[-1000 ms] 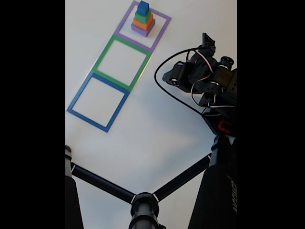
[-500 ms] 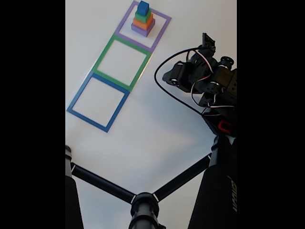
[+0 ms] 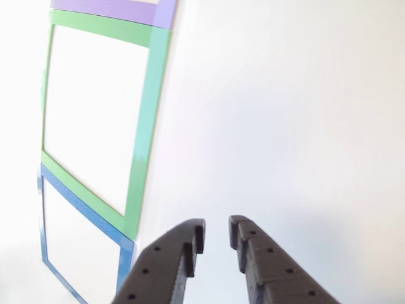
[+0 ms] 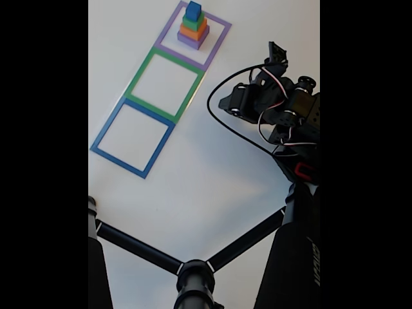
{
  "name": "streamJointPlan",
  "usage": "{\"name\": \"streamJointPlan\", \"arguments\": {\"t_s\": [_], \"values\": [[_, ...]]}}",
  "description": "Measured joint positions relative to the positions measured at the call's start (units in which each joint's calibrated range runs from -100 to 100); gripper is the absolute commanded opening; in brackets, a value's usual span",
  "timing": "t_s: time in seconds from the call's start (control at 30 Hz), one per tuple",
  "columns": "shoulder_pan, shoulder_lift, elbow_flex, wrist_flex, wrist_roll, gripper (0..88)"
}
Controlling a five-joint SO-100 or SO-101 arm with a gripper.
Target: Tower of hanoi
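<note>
Four blocks sit stacked in the purple square point(image 4: 193, 33) at the far end of the row: a blue block point(image 4: 193, 10) on top, then green point(image 4: 193, 22), orange point(image 4: 192, 31) and a purple one point(image 4: 192, 40) at the bottom. Next in line come the green square point(image 4: 165, 84) and the blue square point(image 4: 132, 137), both bare inside. So you are at the very start of the puzzle; nothing has been lifted off the tower yet.

Your arm point(image 4: 277, 106) is folded up to the right of the squares in the fixed view, well apart from the stack. In the other view your gripper point(image 3: 215, 234) hangs over bare white table point(image 3: 285, 114) just beside the green square's edge, its fingers point(image 3: 190, 244) a narrow gap apart and holding nothing.

Your first move, as I judge it, is the small blue block. That calls for swinging the arm toward the purple square, spreading the fingers wider than the block, coming down squarely over it, and closing only on the top piece so the green one beneath stays put.
</note>
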Motion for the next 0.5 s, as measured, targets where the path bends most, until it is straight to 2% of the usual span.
{"name": "streamJointPlan", "arguments": {"t_s": [0.13,0.4,0.5], "values": [[0.12,3.12,-1.24,-4.19,7.37,0.0],[1.17,13.51,-15.76,-3.55,21.4,0.0],[1.29,16.38,-22.84,-1.69,29.86,0.0]]}}
